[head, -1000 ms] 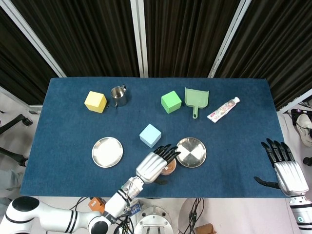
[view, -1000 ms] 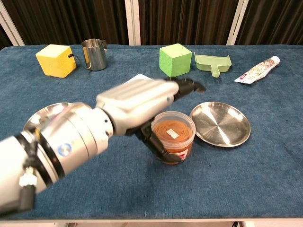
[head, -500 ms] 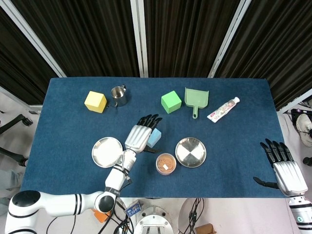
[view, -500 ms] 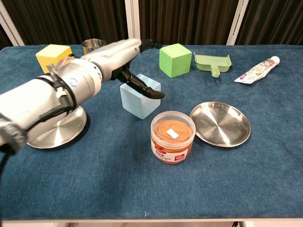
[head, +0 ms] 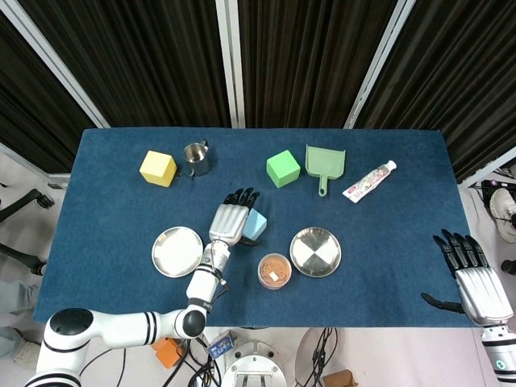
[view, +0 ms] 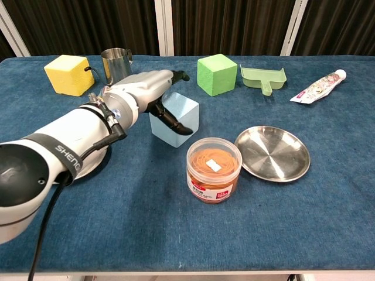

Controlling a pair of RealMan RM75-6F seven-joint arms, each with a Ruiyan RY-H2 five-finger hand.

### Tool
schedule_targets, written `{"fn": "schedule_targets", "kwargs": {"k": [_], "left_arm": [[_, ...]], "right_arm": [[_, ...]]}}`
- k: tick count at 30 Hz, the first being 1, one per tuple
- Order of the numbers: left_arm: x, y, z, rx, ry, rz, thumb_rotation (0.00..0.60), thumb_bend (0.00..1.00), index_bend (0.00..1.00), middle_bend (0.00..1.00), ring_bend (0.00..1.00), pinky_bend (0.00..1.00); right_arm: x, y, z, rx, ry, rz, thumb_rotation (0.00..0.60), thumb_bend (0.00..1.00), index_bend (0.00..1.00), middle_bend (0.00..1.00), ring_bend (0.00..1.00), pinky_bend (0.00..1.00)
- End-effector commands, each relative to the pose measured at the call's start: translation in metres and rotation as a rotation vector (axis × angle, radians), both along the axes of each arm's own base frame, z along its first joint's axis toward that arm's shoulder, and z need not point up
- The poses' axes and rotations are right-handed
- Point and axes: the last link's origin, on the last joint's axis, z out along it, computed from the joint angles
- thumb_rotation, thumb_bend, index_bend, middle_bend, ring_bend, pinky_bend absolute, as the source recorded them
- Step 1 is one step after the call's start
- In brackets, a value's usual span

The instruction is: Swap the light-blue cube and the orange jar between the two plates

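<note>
Light-blue cube (view: 174,120) and orange jar (view: 213,169) sit between two plates (view: 273,154).

My left arm (view: 70,140), lower left of the chest view, carries white lettering on its black forearm band; I can read "SHEN", the rest runs off round the curve. The orange jar (view: 214,170), center of the frame, has a red label w/ print too small to read, plus a small white tag on its lid, no legible text. The tube (view: 317,86), upper right, has colored packaging print, also unreadable. Nothing else legible in either view.
</note>
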Motion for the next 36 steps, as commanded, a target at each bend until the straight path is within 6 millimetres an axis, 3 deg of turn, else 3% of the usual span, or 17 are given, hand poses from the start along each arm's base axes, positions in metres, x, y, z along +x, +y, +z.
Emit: {"fn": "schedule_targets", "kwargs": {"k": [1, 4, 6, 10, 13, 16, 20, 22, 26, 31, 33, 36], "left_arm": [[-0.001, 0.001, 0.000, 0.011, 0.012, 0.021, 0.600, 0.10, 0.21, 0.14, 0.24, 0.49], [0.001, 0.001, 0.003, 0.030, -0.001, 0.021, 0.600, 0.20, 0.33, 0.30, 0.42, 0.66], [0.002, 0.000, 0.006, 0.044, -0.012, 0.005, 0.600, 0.27, 0.41, 0.38, 0.50, 0.71], [0.002, -0.004, 0.018, 0.067, -0.027, -0.031, 0.600, 0.34, 0.46, 0.45, 0.55, 0.75], [-0.005, -0.012, 0.039, 0.084, -0.025, -0.068, 0.600, 0.35, 0.47, 0.46, 0.55, 0.75], [-0.022, -0.026, 0.068, 0.102, -0.007, -0.095, 0.600, 0.35, 0.48, 0.46, 0.55, 0.75], [-0.060, -0.048, 0.107, 0.159, 0.066, -0.115, 0.600, 0.35, 0.48, 0.46, 0.55, 0.76], [-0.079, -0.057, 0.117, 0.169, 0.072, -0.099, 0.600, 0.35, 0.48, 0.46, 0.55, 0.76], [-0.108, -0.069, 0.121, 0.149, 0.076, -0.064, 0.600, 0.34, 0.48, 0.46, 0.55, 0.75], [-0.128, -0.077, 0.108, 0.106, 0.074, -0.048, 0.600, 0.29, 0.46, 0.44, 0.52, 0.75], [-0.129, -0.077, 0.100, 0.085, 0.062, -0.042, 0.600, 0.26, 0.42, 0.41, 0.48, 0.72], [-0.130, -0.076, 0.092, 0.068, 0.080, -0.050, 0.600, 0.19, 0.34, 0.32, 0.35, 0.60]], "right_arm": [[-0.001, 0.001, 0.002, -0.007, -0.003, 0.000, 0.482, 0.21, 0.00, 0.00, 0.00, 0.00], [-0.001, 0.000, 0.002, -0.010, -0.006, -0.004, 0.481, 0.21, 0.00, 0.00, 0.00, 0.00], [-0.002, 0.000, 0.002, -0.006, -0.006, -0.007, 0.483, 0.21, 0.00, 0.00, 0.00, 0.00], [-0.002, 0.000, 0.001, 0.000, -0.002, -0.007, 0.482, 0.21, 0.00, 0.00, 0.00, 0.00], [-0.002, 0.000, 0.001, 0.002, 0.002, -0.010, 0.481, 0.21, 0.00, 0.00, 0.00, 0.00], [-0.003, 0.000, 0.001, 0.003, 0.004, -0.016, 0.482, 0.21, 0.00, 0.00, 0.00, 0.00], [-0.001, 0.000, -0.002, 0.006, 0.011, -0.014, 0.483, 0.21, 0.00, 0.00, 0.00, 0.00], [0.000, 0.000, -0.004, 0.010, 0.016, -0.011, 0.483, 0.21, 0.00, 0.00, 0.00, 0.00], [0.003, 0.000, -0.009, 0.022, 0.026, -0.007, 0.483, 0.21, 0.00, 0.00, 0.00, 0.00], [0.005, 0.000, -0.013, 0.030, 0.035, -0.004, 0.482, 0.21, 0.00, 0.00, 0.00, 0.00], [0.005, 0.000, -0.014, 0.032, 0.037, -0.004, 0.482, 0.21, 0.00, 0.00, 0.00, 0.00], [0.005, 0.000, -0.013, 0.032, 0.035, -0.004, 0.482, 0.21, 0.00, 0.00, 0.00, 0.00]]}}
